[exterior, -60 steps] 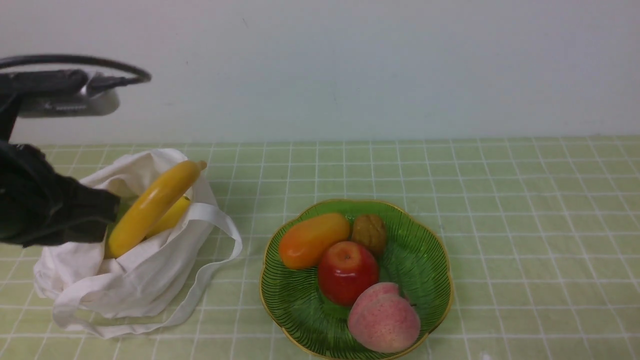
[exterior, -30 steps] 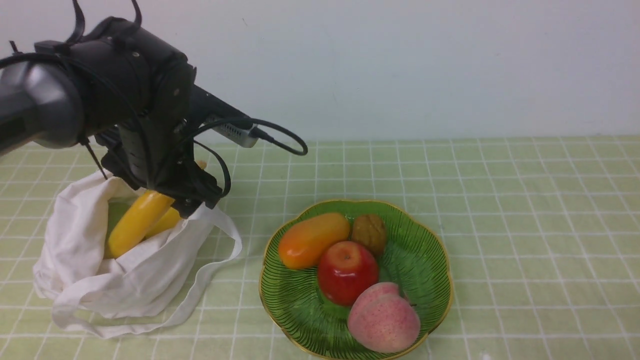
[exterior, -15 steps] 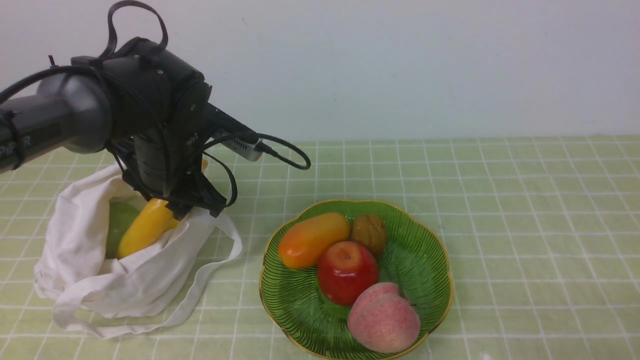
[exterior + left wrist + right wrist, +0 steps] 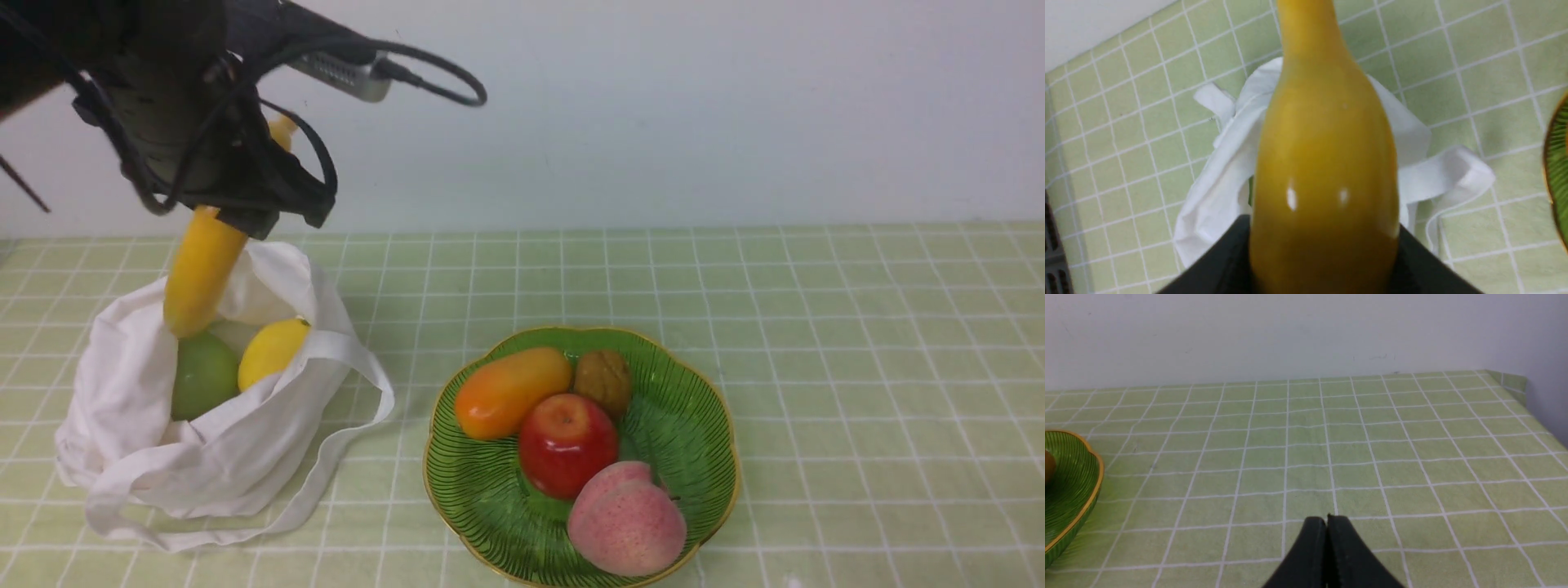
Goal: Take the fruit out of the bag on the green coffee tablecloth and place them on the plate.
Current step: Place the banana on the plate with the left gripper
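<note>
My left gripper [image 4: 237, 214] is shut on the long yellow banana [image 4: 200, 265] and holds it lifted, hanging over the mouth of the white cloth bag [image 4: 196, 457]. The banana [image 4: 1323, 163] fills the left wrist view, with the bag [image 4: 1224, 171] below it. A green apple [image 4: 202, 376] and a yellow lemon [image 4: 272, 351] lie inside the bag. The green glass plate [image 4: 694, 408] sits right of the bag on the green checked tablecloth [image 4: 857, 367]. My right gripper [image 4: 1326, 519] is shut and empty, low over bare cloth right of the plate [image 4: 1069, 486].
On the plate lie an orange elongated fruit [image 4: 510, 390], a red apple [image 4: 567, 445], a pink peach [image 4: 627, 518] and a walnut [image 4: 602, 380]. The bag's strap [image 4: 359, 408] loops out toward the plate. A white wall [image 4: 653, 106] backs the table.
My left arm came in over the bag, closed on the banana and lifted it up out of the bag. The apple and lemon now show inside.
</note>
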### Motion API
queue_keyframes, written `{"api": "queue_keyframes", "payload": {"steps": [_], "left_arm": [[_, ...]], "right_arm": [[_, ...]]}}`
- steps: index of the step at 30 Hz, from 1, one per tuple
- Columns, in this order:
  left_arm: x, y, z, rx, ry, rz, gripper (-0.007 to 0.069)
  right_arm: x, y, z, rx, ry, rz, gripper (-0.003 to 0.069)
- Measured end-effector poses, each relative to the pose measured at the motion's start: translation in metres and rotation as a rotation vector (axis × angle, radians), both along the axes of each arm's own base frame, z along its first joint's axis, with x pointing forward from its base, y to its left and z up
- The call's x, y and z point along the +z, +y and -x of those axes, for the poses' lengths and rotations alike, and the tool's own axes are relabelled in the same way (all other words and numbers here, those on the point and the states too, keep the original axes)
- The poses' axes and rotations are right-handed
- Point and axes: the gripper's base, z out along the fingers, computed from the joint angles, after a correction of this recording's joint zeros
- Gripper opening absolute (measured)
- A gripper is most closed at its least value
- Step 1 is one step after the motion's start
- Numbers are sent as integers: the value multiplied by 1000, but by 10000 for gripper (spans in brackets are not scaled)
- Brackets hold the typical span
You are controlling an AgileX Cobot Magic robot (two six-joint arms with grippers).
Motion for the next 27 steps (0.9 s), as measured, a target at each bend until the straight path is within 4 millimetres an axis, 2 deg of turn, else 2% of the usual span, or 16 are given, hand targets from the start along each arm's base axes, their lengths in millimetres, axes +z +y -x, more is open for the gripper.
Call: {"api": "queue_keyframes", "payload": {"steps": [1, 4, 9, 13, 15, 16, 17, 18, 19, 20, 22, 27], "left_arm": [[12, 1, 13, 3, -2, 55, 318], [23, -6, 29, -10, 25, 193, 318], [20, -22, 42, -69, 114, 381, 318], [-5, -41, 48, -135, 245, 559, 318], [-21, -50, 46, -140, 280, 648, 318], [-23, -52, 46, -139, 285, 665, 318], [-34, -56, 43, -130, 299, 705, 318], [-33, -56, 43, -131, 295, 714, 318], [-48, -62, 39, -106, 315, 778, 318], [-48, -62, 39, -106, 315, 778, 318], [-63, -67, 34, -67, 335, 837, 318], [-83, -76, 22, -51, 351, 903, 318]], "right_arm": [[0, 0, 0, 0, 0, 0, -15], [0, 0, 0, 0, 0, 0, -15], [0, 0, 0, 0, 0, 0, -15], [0, 0, 0, 0, 0, 0, -15], [0, 0, 0, 0, 0, 0, -15], [0, 0, 0, 0, 0, 0, -15], [0, 0, 0, 0, 0, 0, -15], [0, 0, 0, 0, 0, 0, -15], [0, 0, 0, 0, 0, 0, -15], [0, 0, 0, 0, 0, 0, -15], [0, 0, 0, 0, 0, 0, -15], [0, 0, 0, 0, 0, 0, -15]]}}
